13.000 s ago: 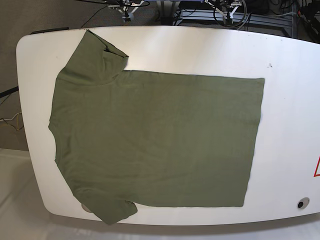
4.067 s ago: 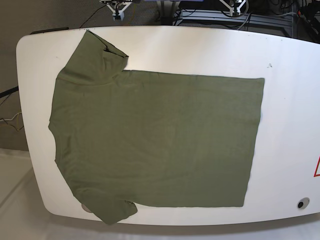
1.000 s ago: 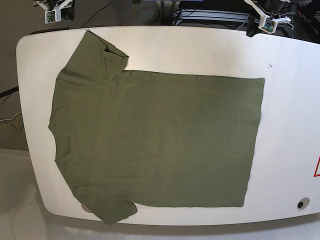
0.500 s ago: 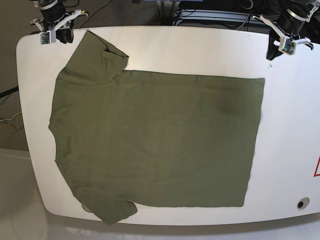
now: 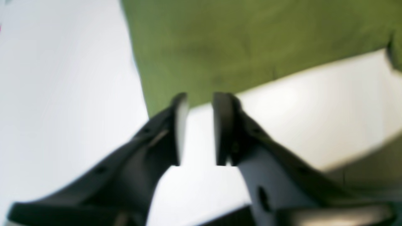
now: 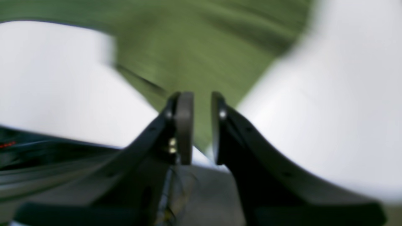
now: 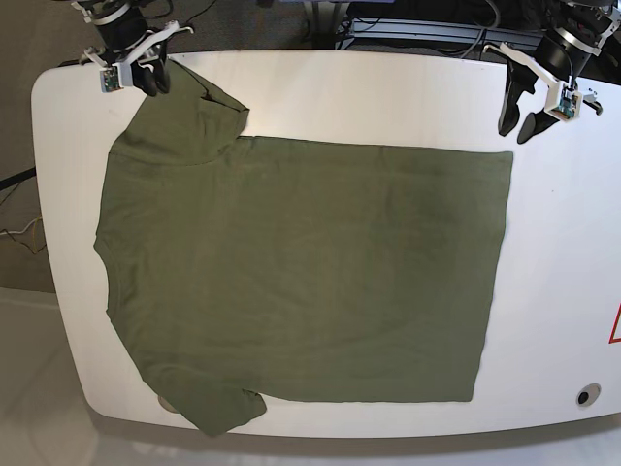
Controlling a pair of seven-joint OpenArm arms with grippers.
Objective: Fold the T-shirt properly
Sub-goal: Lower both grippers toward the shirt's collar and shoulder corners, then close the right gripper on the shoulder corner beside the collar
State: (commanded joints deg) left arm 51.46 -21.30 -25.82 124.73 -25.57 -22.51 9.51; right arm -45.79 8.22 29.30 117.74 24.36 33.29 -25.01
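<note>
The olive-green T-shirt lies spread flat on the white table, collar to the left and hem to the right. My left gripper hangs just behind the shirt's far hem corner, jaws a little apart and empty. In the left wrist view the left gripper sits right at that corner of the shirt. My right gripper is at the tip of the far sleeve. In the right wrist view the right gripper is narrowly open, with the sleeve cloth showing between the fingers.
The table's far edge runs close behind both grippers, with cables and gear beyond it. A red triangle mark and a round hole are at the table's right end. The near sleeve reaches the front edge.
Both arms have come in from behind the table and lowered: the left gripper to the far hem corner, the right gripper to the far sleeve tip. The shirt has not moved.
</note>
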